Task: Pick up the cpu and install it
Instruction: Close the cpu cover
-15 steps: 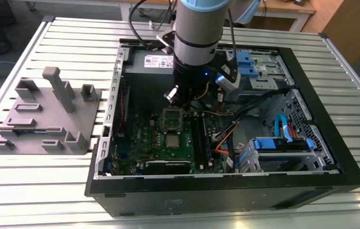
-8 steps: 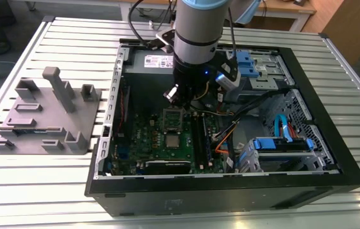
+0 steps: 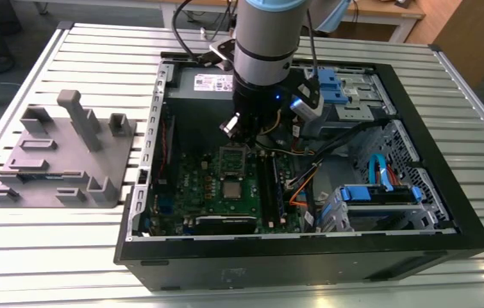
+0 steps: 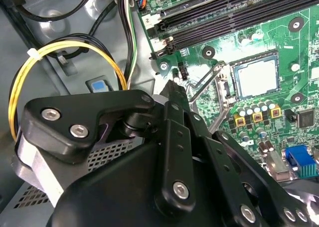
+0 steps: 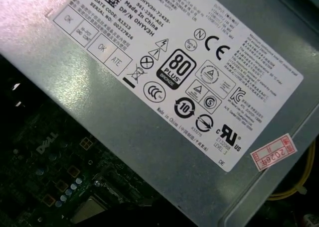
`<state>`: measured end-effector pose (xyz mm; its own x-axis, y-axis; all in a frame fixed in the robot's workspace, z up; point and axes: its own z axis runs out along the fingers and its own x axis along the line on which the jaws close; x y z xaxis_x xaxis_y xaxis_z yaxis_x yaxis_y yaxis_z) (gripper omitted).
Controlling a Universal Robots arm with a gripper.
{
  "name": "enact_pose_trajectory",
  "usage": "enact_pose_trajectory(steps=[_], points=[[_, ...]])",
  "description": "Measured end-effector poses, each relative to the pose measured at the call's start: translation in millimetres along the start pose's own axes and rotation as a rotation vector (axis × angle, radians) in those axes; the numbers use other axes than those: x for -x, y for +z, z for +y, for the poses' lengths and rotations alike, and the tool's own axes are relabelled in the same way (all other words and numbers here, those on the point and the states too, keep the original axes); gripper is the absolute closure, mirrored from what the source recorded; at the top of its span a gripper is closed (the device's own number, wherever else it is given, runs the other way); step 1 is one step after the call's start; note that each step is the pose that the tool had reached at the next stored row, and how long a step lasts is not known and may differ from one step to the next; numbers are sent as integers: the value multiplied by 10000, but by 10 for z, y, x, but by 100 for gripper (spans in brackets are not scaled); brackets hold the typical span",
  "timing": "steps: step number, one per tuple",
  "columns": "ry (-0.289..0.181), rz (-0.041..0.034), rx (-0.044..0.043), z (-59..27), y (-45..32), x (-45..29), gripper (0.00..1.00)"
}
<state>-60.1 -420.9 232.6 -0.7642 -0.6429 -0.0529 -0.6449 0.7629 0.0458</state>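
The cpu (image 3: 233, 188) lies flat in its socket on the motherboard (image 3: 195, 186) inside the open case (image 3: 310, 260), so seating looks done, though the socket frame (image 4: 223, 105) stands raised and the gripper (image 3: 234, 125) hovers just beyond it, shut and holding nothing.

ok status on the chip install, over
tool over the green board, apart from the chip. chip lies flat in its socket, metal frame swung open beside it. nothing over the chip.
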Motion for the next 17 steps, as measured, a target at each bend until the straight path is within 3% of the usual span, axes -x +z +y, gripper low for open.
enact_pose_trajectory(steps=[17], points=[[-45, 1, 3, 3, -73, 4, 89]])
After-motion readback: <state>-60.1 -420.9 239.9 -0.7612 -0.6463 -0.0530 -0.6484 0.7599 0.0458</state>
